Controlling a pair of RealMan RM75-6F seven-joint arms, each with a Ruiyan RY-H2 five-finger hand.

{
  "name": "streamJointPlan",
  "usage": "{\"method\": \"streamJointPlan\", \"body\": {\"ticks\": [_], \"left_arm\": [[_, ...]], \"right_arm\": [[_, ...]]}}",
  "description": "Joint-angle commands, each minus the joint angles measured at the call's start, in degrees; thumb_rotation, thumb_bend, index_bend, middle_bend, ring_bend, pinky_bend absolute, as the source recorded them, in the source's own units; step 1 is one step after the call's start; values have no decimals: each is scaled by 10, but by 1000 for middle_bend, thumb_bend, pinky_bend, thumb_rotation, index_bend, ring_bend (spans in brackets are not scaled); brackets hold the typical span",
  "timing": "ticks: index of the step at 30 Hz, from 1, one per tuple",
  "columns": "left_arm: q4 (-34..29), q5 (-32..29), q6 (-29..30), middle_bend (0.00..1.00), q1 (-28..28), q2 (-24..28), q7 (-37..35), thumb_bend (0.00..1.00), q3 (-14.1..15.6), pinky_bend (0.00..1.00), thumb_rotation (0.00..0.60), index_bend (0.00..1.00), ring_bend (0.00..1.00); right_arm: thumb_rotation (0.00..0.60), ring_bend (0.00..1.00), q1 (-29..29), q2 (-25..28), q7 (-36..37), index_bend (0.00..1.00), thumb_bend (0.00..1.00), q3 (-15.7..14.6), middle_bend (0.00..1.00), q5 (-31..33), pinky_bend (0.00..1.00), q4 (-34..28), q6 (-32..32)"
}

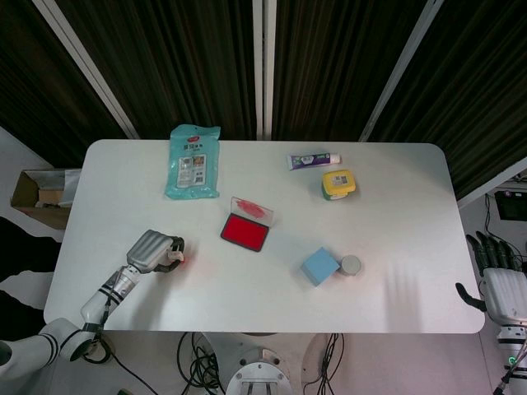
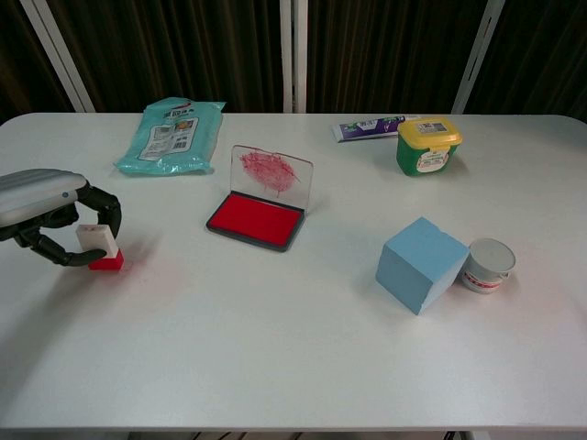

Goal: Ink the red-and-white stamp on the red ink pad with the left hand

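My left hand [image 2: 41, 213] [image 1: 153, 250] sits at the table's front left and grips the red-and-white stamp [image 2: 101, 248] [image 1: 179, 259], whose red base rests on or just above the tabletop. The red ink pad [image 2: 256, 220] [image 1: 244, 232] lies near the middle of the table, well to the right of the hand, with its clear lid [image 2: 271, 176] standing open and smeared with red ink. My right hand [image 1: 496, 278] hangs off the table's right edge, fingers apart and holding nothing.
A teal wipes packet [image 2: 171, 136] lies at the back left. A toothpaste tube [image 2: 371, 128] and a yellow-lidded green jar [image 2: 427, 145] stand at the back right. A blue cube [image 2: 421, 264] and a small white cup [image 2: 487, 264] sit front right.
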Motion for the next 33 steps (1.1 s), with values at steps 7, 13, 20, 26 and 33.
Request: {"method": "streamJointPlan", "body": {"ticks": [7, 13, 20, 26, 33], "left_arm": [[47, 28, 23, 574, 4, -28, -26, 398, -5, 1000, 600, 580, 1000], [62, 37, 20, 568, 2, -33, -32, 398, -4, 1000, 600, 577, 1000], [75, 43, 16, 561, 5, -37, -39, 393, 0, 1000, 600, 569, 1000], [79, 46, 13, 494, 4, -37, -44, 384, 1, 1000, 600, 543, 1000], [75, 51, 9, 476, 3, -28, -49, 381, 2, 1000, 600, 467, 1000]], "right_arm": [[600, 0, 0, 1, 1, 0, 167, 3, 0, 5, 0, 1, 0], [600, 0, -1, 1, 1, 0, 167, 2, 0, 6, 0, 1, -1], [600, 0, -1, 1, 0, 0, 167, 2, 0, 6, 0, 1, -1], [600, 0, 2, 1, -4, 0, 168, 1, 0, 8, 0, 0, -8], [600, 0, 2, 2, -6, 0, 169, 2, 0, 8, 0, -2, -7]]}}
